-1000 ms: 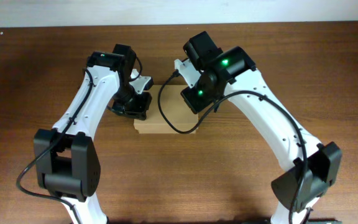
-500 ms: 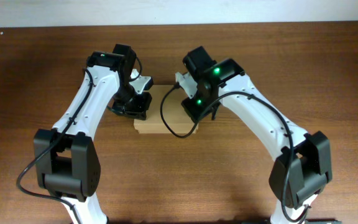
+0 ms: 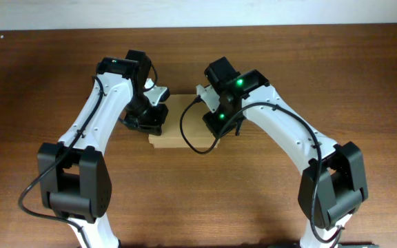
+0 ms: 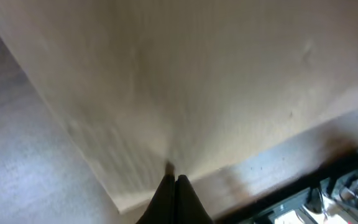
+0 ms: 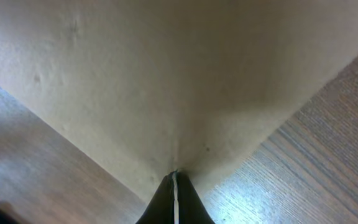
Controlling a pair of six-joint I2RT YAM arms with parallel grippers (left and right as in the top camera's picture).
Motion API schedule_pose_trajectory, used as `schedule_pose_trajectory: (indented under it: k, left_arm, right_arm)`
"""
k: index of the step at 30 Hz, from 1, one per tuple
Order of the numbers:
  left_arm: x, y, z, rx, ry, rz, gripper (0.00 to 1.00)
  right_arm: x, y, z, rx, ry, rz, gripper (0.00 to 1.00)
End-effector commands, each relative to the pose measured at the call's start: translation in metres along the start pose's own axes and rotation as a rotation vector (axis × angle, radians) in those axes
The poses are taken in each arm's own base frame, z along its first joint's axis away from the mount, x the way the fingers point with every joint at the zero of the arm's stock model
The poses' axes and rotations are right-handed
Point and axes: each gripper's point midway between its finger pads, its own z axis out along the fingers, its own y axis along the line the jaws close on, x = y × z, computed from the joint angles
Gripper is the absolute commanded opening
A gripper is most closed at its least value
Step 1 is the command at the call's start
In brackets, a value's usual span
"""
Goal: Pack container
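The container is a plain tan cardboard box lying closed on the table between the two arms. In the overhead view my left gripper is over its left end and my right gripper over its right end. Seen from the left wrist, the container's top fills most of the frame, and the shut left gripper touches it close to an edge. From the right wrist, the shut right gripper rests on the container's top near a corner. Neither gripper holds anything.
The brown wooden table stretches all round the box. A black cable from the right arm loops over the box's top. The table's far edge meets a pale strip along the top of the overhead view.
The right arm has drawn in and swung slightly left, bringing its gripper lower over the box's right end. The left arm and the box have not moved.
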Motion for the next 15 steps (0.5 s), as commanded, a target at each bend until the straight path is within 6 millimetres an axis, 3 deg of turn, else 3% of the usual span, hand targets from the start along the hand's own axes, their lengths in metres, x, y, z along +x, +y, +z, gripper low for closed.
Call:
schedule_pose_trajectory:
  k: [1,6,10,12,15]
  left_arm:
    - [-0.015,-0.01,-0.031,0.003,-0.086,0.022,0.02]
    - [-0.044,-0.028,-0.093,-0.008,-0.267,0.078,0.02]
    - [-0.068,-0.033,-0.148,-0.018,-0.457,0.092,0.08]
    - [-0.079,-0.026,-0.173,-0.027,-0.549,0.061,0.1]
    - [-0.09,-0.004,-0.195,-0.038,-0.639,0.003,0.1]
  right_arm:
    - [-0.021,-0.001,-0.034,-0.057,-0.109,0.027,0.04]
    - [-0.043,-0.006,-0.085,-0.181,-0.263,0.088,0.04]
    - [-0.049,-0.03,-0.12,-0.244,-0.359,0.175,0.04]
    - [-0.047,-0.05,-0.128,-0.26,-0.384,0.245,0.04]
    - [-0.035,-0.079,-0.134,-0.258,-0.387,0.334,0.04]
